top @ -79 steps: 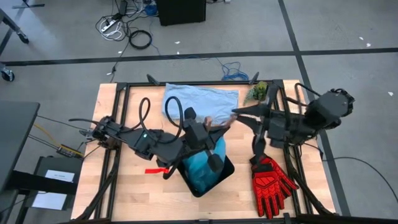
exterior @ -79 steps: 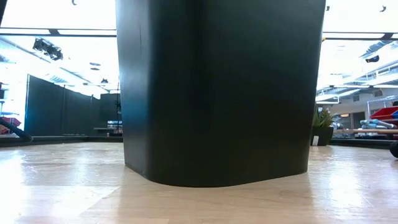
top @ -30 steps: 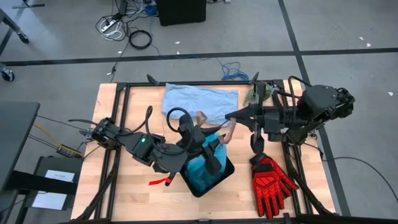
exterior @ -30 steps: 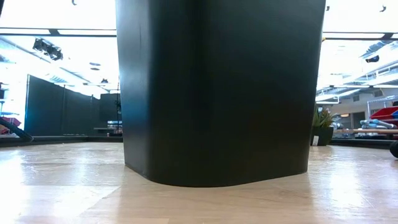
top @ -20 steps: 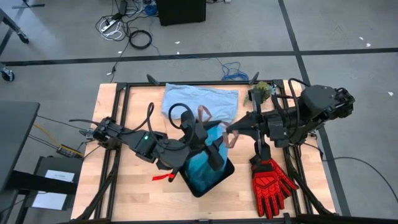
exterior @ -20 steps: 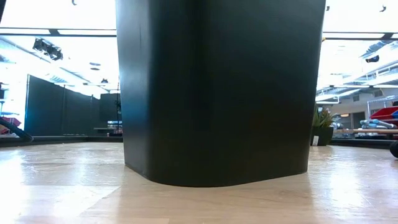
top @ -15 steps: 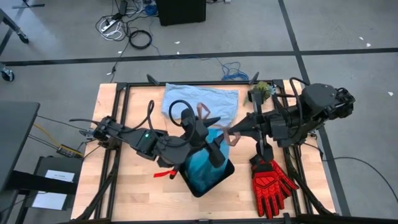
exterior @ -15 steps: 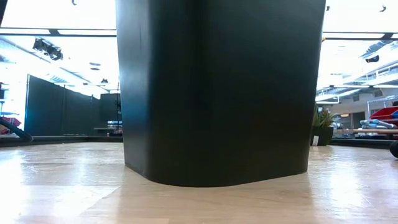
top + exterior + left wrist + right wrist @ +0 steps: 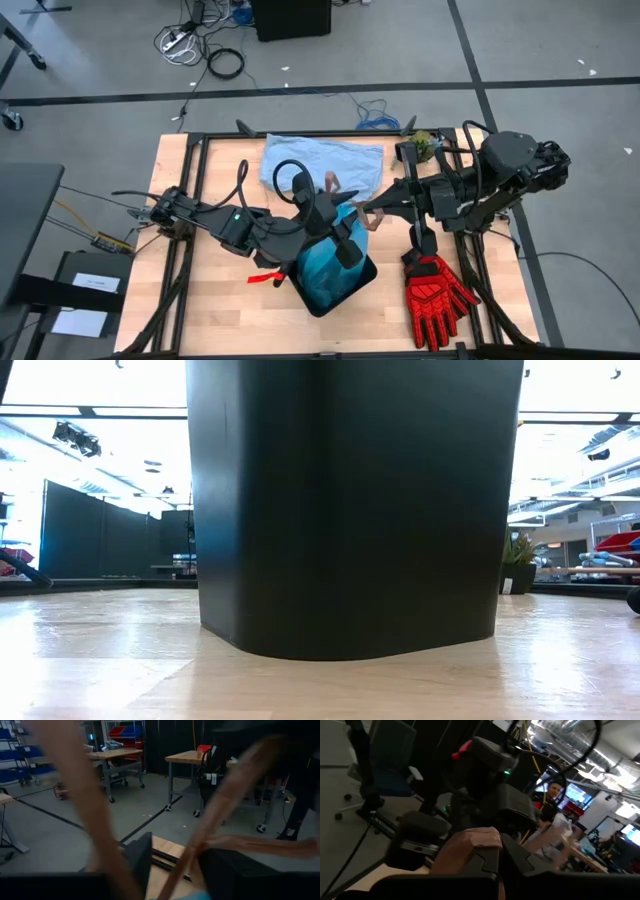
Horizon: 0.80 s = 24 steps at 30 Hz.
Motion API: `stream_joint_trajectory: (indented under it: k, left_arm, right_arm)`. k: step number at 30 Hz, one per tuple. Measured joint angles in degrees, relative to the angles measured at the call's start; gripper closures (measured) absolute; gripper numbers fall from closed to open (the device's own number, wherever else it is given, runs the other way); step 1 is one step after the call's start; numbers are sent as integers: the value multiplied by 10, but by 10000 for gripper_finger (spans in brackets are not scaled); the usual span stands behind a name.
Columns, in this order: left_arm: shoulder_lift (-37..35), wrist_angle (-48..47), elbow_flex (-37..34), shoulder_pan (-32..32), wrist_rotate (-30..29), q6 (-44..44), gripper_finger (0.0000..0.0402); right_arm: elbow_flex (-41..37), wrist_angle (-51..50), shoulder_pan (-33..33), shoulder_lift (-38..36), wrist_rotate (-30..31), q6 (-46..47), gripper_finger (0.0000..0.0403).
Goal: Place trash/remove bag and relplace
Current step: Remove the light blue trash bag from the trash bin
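A wooden table (image 9: 200, 300) stands on grey workshop floor. The bag (image 9: 325, 268) lines a black bin (image 9: 350, 510), which blocks the low view. The left gripper (image 9: 338, 200) is spread apart above it; the right gripper (image 9: 368, 214) is together.

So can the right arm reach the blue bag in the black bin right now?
Probably yes. The right tool is held level, high above the black bin's rim, where the blue bag shows. The left tool crowds that same corner, though, so it may get in the way.
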Motion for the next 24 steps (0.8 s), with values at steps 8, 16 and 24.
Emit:
stream_joint_trajectory:
  k: [8,16,24]
  left_arm:
    - [0,3,0,-1,33,6,396]
    - [-5,6,35,-14,-21,70,399]
    - [-45,34,34,-30,-112,158,400]
  right_arm:
    - [0,-18,-27,0,4,44,403]
    - [0,-36,-33,0,-15,150,348]
    - [0,-8,-33,-25,-28,218,203]
